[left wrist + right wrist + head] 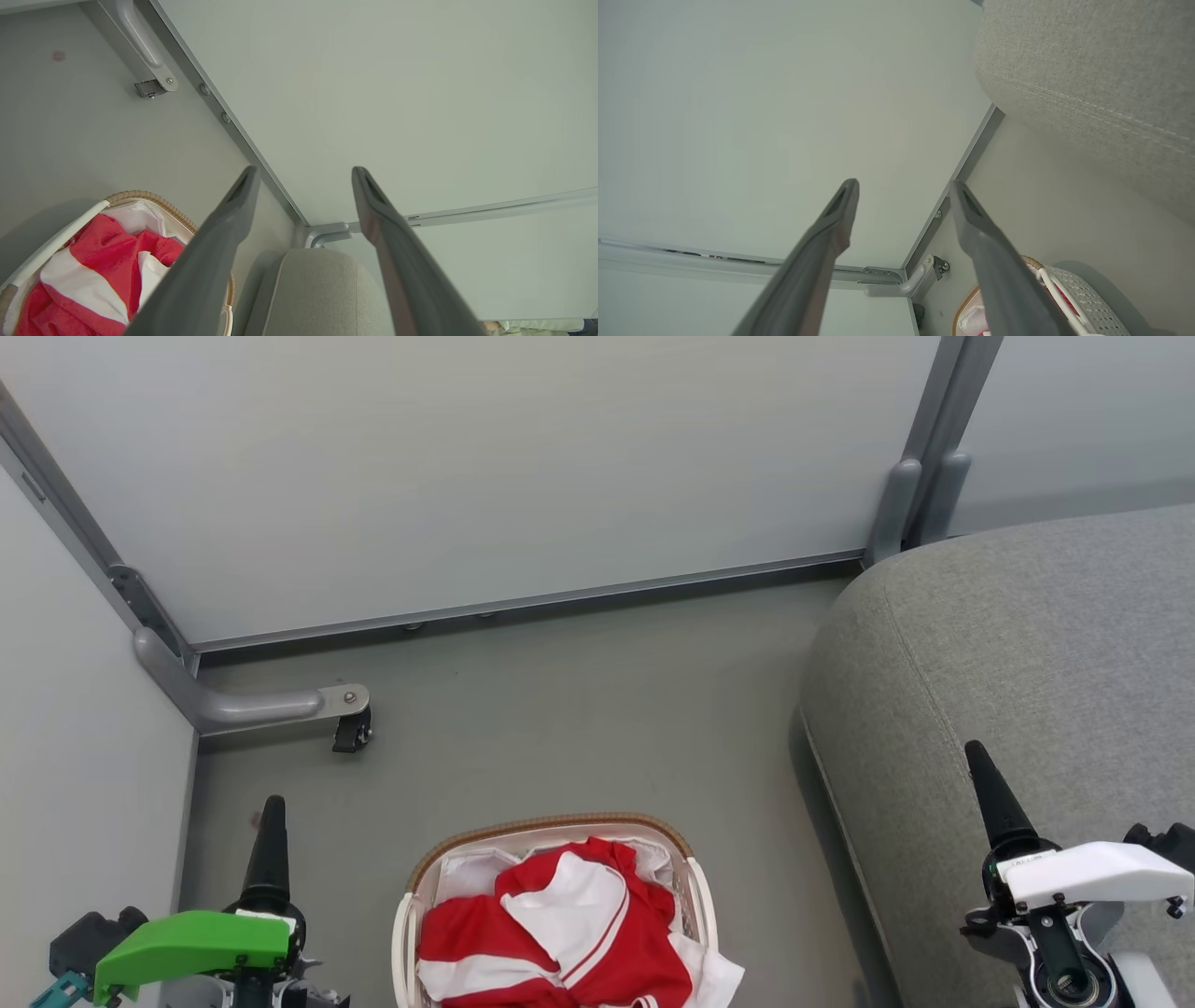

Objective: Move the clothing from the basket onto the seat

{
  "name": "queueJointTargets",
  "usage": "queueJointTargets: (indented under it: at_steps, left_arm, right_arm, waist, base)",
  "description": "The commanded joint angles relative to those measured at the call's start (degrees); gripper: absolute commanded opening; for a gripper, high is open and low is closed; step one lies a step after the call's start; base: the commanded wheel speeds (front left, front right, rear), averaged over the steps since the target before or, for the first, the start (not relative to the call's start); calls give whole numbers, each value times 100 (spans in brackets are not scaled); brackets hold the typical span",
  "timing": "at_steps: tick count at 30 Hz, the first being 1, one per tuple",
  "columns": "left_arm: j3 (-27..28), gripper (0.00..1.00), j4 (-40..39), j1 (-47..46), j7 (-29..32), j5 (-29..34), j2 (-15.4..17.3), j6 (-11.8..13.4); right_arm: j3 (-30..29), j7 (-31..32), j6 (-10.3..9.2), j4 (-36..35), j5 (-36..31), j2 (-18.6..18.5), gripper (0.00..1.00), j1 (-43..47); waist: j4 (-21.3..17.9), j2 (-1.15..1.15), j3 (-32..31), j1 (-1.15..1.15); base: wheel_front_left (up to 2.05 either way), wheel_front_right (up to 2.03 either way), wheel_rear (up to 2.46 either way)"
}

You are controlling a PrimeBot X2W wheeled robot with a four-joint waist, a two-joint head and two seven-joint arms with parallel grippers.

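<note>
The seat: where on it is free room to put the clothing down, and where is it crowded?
The seat is bare from its stitched seam to the picture's right edge; the right gripper hangs over its near part. The floor between the wall rail, the seat and the basket is also bare. The basket is crowded with the clothing.

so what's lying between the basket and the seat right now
Just a bare strip of grey floor runs between the basket and the seat, with nothing resting on it. The head view shows this gap most plainly.
</note>
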Motion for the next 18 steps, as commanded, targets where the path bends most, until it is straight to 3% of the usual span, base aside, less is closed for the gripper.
queueJointTargets:
  at_steps: [1, 18]
  left_arm:
    - [-31, 100, -69, -203, -69, 308, 70, -8]
    - [-309, 100, -59, -296, -443, 2060, 216, 191]
  right_arm:
    - [25, -77, 2, -124, -304, -80, 100, -184]
    - [238, -451, 2, -322, -2135, -209, 100, -390]
  waist:
    - [7, 0, 8, 0]
    - [53, 0, 59, 0]
  base:
    - [0, 0, 0]
    - [0, 0, 0]
